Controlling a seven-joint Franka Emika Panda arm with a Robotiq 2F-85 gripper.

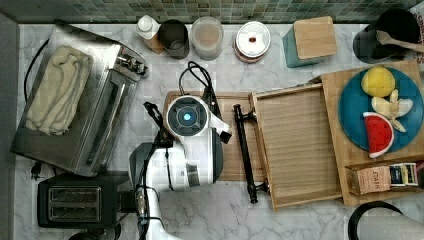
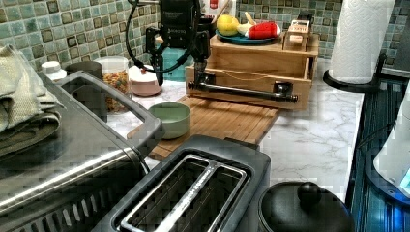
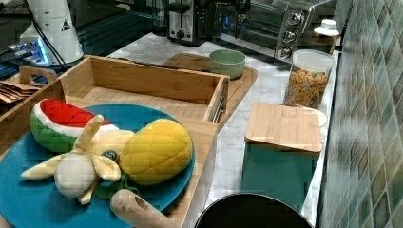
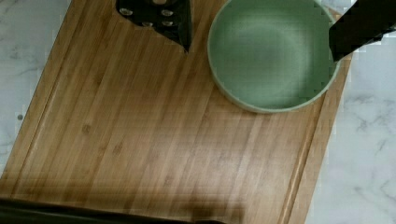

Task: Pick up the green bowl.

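High above the wooden cutting board [image 2: 220, 121], in the left view, the gripper [image 2: 180, 67] hangs with its jaws spread wide, holding and touching nothing. The green bowl [image 2: 170, 119] sits on the board's corner at about seven o'clock from the gripper, well below it. From the wrist view, the two dark fingers [image 4: 163, 18] straddle the bowl [image 4: 273, 51], one beside its rim, the other overlapping the rim's far side. From the top view, the arm [image 1: 190, 135] covers the bowl entirely. The right view shows the bowl [image 3: 227, 63] unobstructed at the board's edge, in front of the toaster oven [image 3: 271, 23].
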